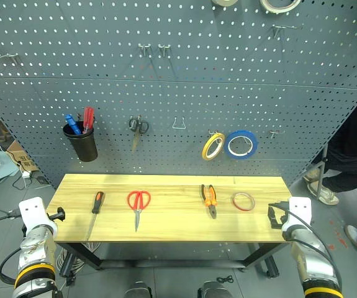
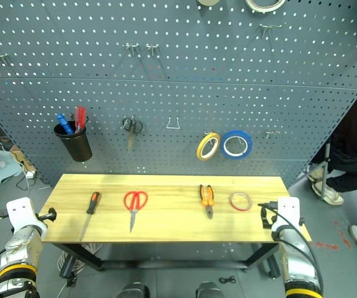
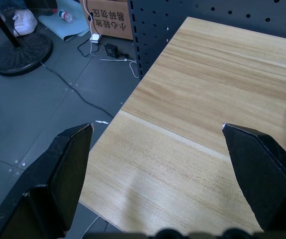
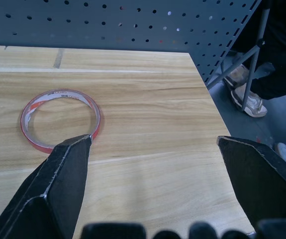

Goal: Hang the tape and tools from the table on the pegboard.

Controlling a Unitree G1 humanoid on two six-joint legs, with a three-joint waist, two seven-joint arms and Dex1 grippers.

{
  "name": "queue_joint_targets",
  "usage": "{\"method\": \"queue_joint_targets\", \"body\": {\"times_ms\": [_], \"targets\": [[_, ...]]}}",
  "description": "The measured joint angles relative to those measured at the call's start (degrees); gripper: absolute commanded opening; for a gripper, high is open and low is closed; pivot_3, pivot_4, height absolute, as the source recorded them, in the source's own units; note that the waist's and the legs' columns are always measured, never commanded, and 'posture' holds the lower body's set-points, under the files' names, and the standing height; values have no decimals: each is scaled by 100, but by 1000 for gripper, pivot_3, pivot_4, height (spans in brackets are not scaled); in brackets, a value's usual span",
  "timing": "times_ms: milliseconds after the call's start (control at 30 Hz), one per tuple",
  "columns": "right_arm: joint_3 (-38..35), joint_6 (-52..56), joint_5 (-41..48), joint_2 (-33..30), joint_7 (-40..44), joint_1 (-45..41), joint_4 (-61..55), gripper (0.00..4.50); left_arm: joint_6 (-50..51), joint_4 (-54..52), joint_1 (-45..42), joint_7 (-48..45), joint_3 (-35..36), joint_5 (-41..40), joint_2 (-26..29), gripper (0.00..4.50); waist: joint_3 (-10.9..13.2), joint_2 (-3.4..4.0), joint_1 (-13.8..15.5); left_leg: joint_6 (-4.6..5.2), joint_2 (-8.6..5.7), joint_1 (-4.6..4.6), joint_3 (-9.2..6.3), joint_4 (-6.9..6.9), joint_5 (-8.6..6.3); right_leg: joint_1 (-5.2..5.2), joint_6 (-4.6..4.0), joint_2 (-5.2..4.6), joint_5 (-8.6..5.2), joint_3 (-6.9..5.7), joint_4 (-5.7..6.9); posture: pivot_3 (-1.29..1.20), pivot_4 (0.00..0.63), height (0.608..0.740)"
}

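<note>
- Four items lie flat in a row on the table (image 1: 172, 230) before you, none hung yet: from your left, screwdriver (image 1: 95, 207), scissors (image 1: 138, 205), pliers (image 1: 210, 199), tape (image 1: 243, 201)
- Behind the row stands the pegboard (image 1: 178, 87); a bare hook (image 1: 179, 123) sits between the hung dark scissors (image 1: 137, 129) and the yellow roll (image 1: 213, 146), and another (image 1: 275, 132) just past the blue roll (image 1: 240, 144)
- Your right gripper (image 4: 152, 149) hovers over the table's right end, jaws wide apart and empty, with the tape just beside its inner finger; your left gripper (image 3: 157, 137) hangs over the left end, jaws likewise wide apart and holding nothing
- Tape, as you may judge it: light, thin and somewhat springy. Pinch across its rim at the near edge, one finger inside the ring, and squeeze gently so that the hoop keeps its round for the hook
- Pliers: likely the heaviest piece, stiff, with grippy sleeves. Take them across both handles near the joint
- Scissors: rigid, smooth plastic loops. Grasp at the pivot, leaving a loop free for the peg
- Screwdriver: slim and prone to roll. Take it by the handle, not the slick shaft
</note>
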Motion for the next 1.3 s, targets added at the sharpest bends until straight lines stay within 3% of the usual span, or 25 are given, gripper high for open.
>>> {"method": "queue_joint_targets", "body": {"times_ms": [200,400,533,700,800,933,1000,1100,1300], "targets": [[7,0,-12,-128,83,74,-71,4500,7,-43,156,4,33,-12,0,4416,2,1,-1,0,1,0,0,0,0,-1,0,0,-1,0,0,139,33,740],[77,236,-13,-356,344,356,-660,4500,317,-938,678,-356,76,-221,8,4416,141,2,2,0,3,4,-1,2,0,-3,-1,-4,-1,1,5,130,130,740],[327,771,2,-827,995,616,-1463,4500,1182,-2626,1355,-1218,-16,-733,109,4416,381,6,10,0,3,9,-1,16,0,1,-3,-11,-2,2,15,144,205,740],[513,1330,99,-1657,1899,456,-1972,4500,2194,-4949,1735,-2542,-665,-1240,1032,4416,879,14,91,0,-2,-9,-10,30,0,-12,-5,-18,-3,6,1,140,292,740],[666,1529,124,-2143,2503,-128,-1955,4500,2752,-6018,1061,-3373,-1365,-1665,1490,4416,1163,67,146,2,-28,-55,-12,52,1,-36,-6,-36,-4,17,-17,131,337,740],[942,1649,177,-2472,3134,-621,-1661,4500,3149,-6544,245,-4153,-2241,-1983,1579,4416,1425,60,132,26,-64,-97,-18,101,16,-22,3,-45,-3,44,2,96,386,740],[1194,1665,155,-2573,3474,-979,-1421,4500,3233,-6591,-348,-4522,-2732,-2065,1407,4416,1560,50,111,105,-86,-160,-27,102,62,-58,43,-43,11,62,1,75,403,740],[1546,1611,73,-2586,3838,-1403,-1115,4500,3146,-6491,-870,-4988,-3163,-2127,1146,4416,1652,45,80,141,-94,-239,-42,102,46,-115,167,-41,46,65,11,49,420,740],[2068,1275,-250,-2529,4157,-2463,-151,4500,2545,-5925,-1356,-5832,-3693,-2049,565,4416,1894,70,61,173,-96,-263,-82,101,12,-123,132,-37,37,28,17,27,447,740]]}}
